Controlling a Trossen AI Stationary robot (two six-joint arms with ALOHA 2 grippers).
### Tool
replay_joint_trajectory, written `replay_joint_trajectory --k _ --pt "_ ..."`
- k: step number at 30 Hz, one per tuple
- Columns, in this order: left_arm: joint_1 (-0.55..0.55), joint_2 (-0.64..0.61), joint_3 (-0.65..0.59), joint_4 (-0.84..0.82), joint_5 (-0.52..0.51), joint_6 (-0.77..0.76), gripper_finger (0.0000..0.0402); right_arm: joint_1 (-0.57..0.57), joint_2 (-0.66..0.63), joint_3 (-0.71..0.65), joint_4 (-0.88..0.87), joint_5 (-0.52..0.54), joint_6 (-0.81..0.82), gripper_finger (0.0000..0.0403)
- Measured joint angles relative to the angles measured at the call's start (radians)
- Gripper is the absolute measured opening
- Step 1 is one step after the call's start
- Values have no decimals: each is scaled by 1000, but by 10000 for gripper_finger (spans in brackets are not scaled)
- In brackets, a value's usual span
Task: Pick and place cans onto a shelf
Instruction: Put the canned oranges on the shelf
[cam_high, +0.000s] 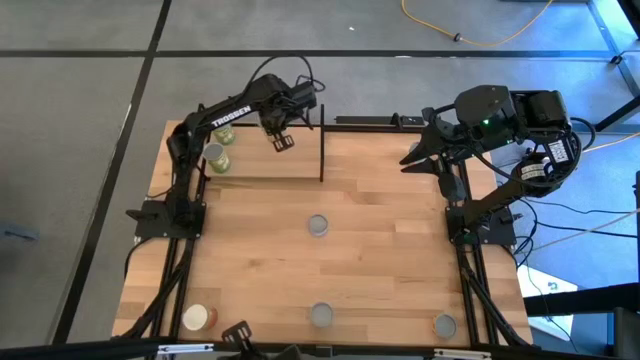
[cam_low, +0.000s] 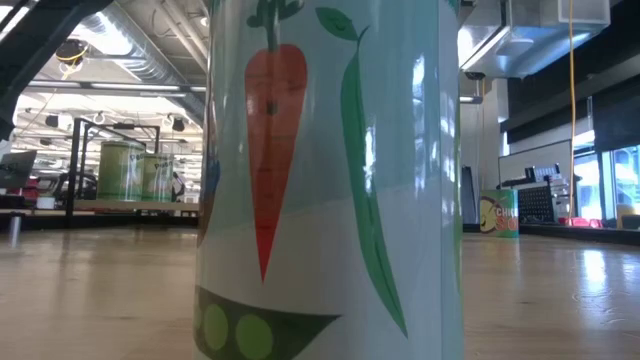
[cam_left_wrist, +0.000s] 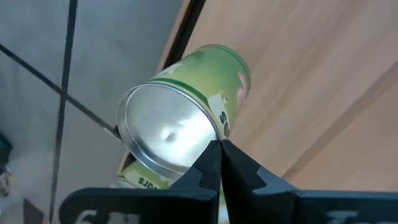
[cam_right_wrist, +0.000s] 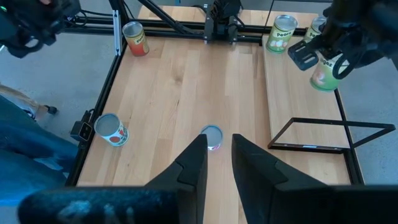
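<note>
The shelf (cam_high: 290, 165), a light-wood board with black rods, stands at the table's far left. Two green-yellow cans (cam_high: 215, 157) (cam_high: 222, 135) stand on its left end. The right wrist view shows a third can (cam_right_wrist: 324, 74) at my left gripper (cam_right_wrist: 305, 55), by the board. My left gripper (cam_high: 281, 139) is shut above the shelf. In its wrist view its tips (cam_left_wrist: 219, 149) stand at the silvery top (cam_left_wrist: 165, 134) of a green-yellow can. My right gripper (cam_high: 413, 156) is open and empty at the table's far right, clear of all cans. My left gripper's shut fingertips (cam_left_wrist: 211, 163) point down at the rim of the green-yellow can's silvery top (cam_left_wrist: 208, 127). I cannot tell whether they touch it.
Loose cans stand on the table (cam_high: 390, 260): one at mid-table (cam_high: 318, 225), one at the near edge (cam_high: 320, 315) that fills the low view (cam_low: 330, 180), one near right (cam_high: 445, 325), and a red-orange one near left (cam_high: 197, 317). The shelf's black post (cam_high: 321, 140) rises at its right end.
</note>
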Motion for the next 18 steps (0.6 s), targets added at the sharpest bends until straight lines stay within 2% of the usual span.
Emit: replay_joint_trajectory --k 18 --pt "131 -2 -156 0 -3 11 0 0 0 0 0 0 0 76"
